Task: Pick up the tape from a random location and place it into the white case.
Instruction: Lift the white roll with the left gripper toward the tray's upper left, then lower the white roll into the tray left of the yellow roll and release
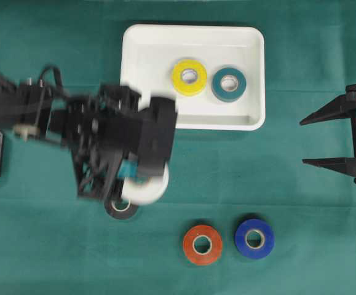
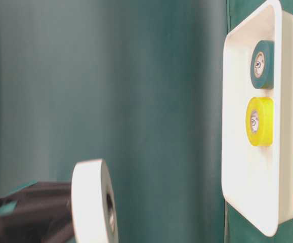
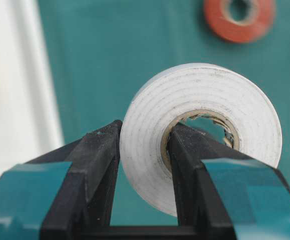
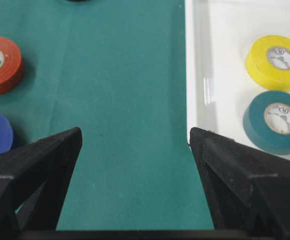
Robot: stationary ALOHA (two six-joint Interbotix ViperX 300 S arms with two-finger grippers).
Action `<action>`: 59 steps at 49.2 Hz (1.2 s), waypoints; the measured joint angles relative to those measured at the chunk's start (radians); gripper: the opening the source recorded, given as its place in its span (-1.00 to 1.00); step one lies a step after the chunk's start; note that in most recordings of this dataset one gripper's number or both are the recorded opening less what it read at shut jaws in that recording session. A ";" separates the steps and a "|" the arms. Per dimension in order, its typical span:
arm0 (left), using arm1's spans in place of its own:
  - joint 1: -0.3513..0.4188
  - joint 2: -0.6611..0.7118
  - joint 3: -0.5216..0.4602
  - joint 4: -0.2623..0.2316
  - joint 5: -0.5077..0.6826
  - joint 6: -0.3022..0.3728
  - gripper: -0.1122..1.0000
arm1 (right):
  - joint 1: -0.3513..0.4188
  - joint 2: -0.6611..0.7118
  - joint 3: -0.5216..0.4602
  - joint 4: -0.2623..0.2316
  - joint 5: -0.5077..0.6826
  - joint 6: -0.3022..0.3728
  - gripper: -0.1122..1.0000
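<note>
- White tape roll [image 3: 185, 125] sits clamped in the left hand [image 3: 143, 150], one finger through its core, low centre-left overhead.
- Beyond, the white case [image 1: 147, 49] holds yellow and teal rolls, upper centre.
- Right hand [image 1: 316, 140] stands apart at the right edge.

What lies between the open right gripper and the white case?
Only bare green cloth. The overhead view shows the right gripper off the case's right rim with nothing between; the right wrist view agrees.
</note>
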 measured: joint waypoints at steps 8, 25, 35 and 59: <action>0.109 -0.005 0.002 0.000 -0.014 0.005 -0.37 | 0.000 0.002 0.000 0.000 0.000 0.000 0.76; 0.327 -0.005 0.002 0.002 -0.035 0.005 -0.36 | 0.000 0.003 0.000 0.000 0.006 0.000 0.76; 0.388 -0.003 0.002 0.002 -0.083 0.005 -0.36 | 0.000 0.003 0.000 0.000 0.006 0.000 0.76; 0.414 0.003 0.003 0.002 -0.094 0.005 -0.37 | 0.000 0.003 0.000 0.000 0.011 0.000 0.76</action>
